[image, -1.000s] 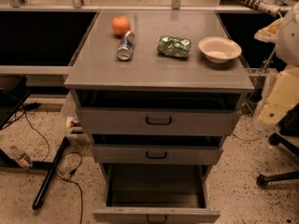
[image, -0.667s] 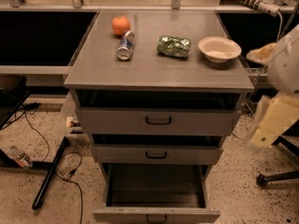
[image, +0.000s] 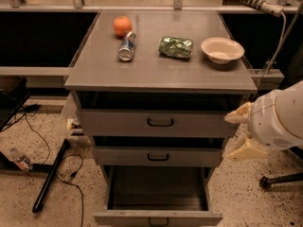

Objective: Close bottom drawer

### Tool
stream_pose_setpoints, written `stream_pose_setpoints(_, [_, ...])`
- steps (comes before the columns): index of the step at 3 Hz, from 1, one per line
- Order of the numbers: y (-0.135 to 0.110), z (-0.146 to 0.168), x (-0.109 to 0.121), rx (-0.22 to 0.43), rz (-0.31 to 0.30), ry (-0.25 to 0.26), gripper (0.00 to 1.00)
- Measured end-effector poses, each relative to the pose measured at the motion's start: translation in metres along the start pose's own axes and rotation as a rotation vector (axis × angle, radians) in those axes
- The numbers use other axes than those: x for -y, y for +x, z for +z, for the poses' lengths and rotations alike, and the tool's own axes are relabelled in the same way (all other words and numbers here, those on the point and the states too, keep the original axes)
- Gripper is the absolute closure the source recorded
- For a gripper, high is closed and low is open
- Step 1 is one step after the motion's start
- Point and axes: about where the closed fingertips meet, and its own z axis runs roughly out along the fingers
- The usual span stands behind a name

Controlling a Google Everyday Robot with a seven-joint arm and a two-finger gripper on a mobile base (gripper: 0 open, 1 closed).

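Observation:
The bottom drawer (image: 189, 218) of the grey metal cabinet is pulled far out. Its front panel lies at the lower edge of the view and its inside looks empty. The middle drawer (image: 157, 156) and the top drawer (image: 159, 122) each stand a little way out. My gripper (image: 239, 133) is on a white arm at the right, beside the cabinet at the height of the top and middle drawers. Its two cream fingers (image: 238, 116) point left and stand apart, holding nothing. It is well above the bottom drawer and touches nothing.
On the cabinet top (image: 94, 70) are an orange (image: 122, 25), a can lying on its side (image: 127, 46), a green bag (image: 175, 47) and a white bowl (image: 221, 49). Cables and a black bar (image: 49, 176) lie on the floor at left. A chair base (image: 279, 179) is at right.
My arm has come down and to the left, from beside the cabinet top to beside the upper drawers. The drawers and the things on top have not moved.

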Motion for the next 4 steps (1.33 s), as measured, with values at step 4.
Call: stream_pose_setpoints(4, [0.025,0.056,0.002,0.013,-0.001,0.001,1.00])
